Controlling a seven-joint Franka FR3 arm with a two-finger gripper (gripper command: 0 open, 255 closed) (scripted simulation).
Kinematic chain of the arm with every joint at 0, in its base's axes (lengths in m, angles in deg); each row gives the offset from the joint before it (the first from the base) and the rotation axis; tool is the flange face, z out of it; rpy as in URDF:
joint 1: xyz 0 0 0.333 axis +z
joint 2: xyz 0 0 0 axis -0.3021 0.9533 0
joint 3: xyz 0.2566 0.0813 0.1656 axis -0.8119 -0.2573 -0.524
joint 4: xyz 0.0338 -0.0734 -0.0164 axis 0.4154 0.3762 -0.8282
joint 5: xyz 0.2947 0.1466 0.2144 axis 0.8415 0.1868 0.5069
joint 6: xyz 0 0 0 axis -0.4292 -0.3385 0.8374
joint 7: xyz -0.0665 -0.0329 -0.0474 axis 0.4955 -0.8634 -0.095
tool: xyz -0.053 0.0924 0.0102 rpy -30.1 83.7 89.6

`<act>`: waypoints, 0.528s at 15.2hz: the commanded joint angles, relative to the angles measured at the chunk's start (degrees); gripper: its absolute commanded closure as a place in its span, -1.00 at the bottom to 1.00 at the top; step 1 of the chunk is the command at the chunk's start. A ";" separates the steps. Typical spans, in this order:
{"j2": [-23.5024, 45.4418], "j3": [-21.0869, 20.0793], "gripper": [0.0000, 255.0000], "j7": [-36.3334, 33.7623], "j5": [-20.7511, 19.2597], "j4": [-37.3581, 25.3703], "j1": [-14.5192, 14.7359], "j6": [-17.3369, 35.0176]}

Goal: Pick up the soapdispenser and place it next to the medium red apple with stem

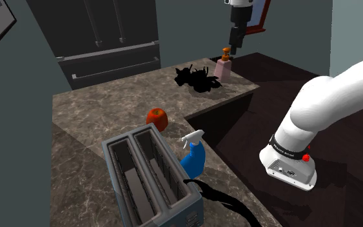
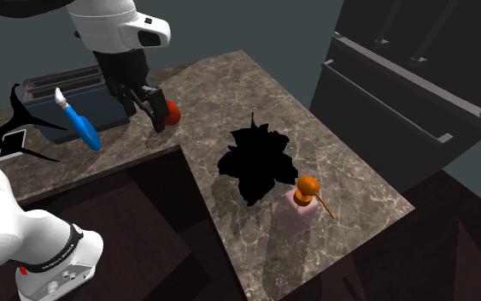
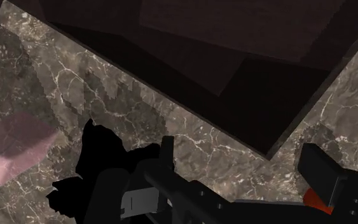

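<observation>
Claw [image 3: 240, 151]: you see it spread apart, empty.
Soap dispenser [image 1: 224, 69]: upright on counter [image 1: 109, 106], shoulder view's upper right.
Apple [image 1: 156, 117]: near frame centre.

On the counter [image 1: 109, 103], the apple [image 1: 156, 118] sits near the toaster [image 1: 151, 177], well apart from the soap dispenser [image 1: 224, 69].

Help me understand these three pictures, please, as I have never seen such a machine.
It is a white robot arm, drawn by a simulator. One picture looks from beside and behind the arm, one looks down from another side, and one comes from a camera on the hand. Its black two-finger tool hangs open above the counter and holds nothing. On the counter stand a pink dispenser, a red apple, a blue spray bottle, a toaster and a black shape I cannot identify.
</observation>
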 commanded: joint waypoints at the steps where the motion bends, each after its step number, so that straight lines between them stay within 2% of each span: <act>1: 2.76 2.06 -1.00 2.49 -1.33 -0.58 -0.56 2.80; 8: 13.49 8.55 -1.00 10.64 -3.59 -5.35 -1.89 10.94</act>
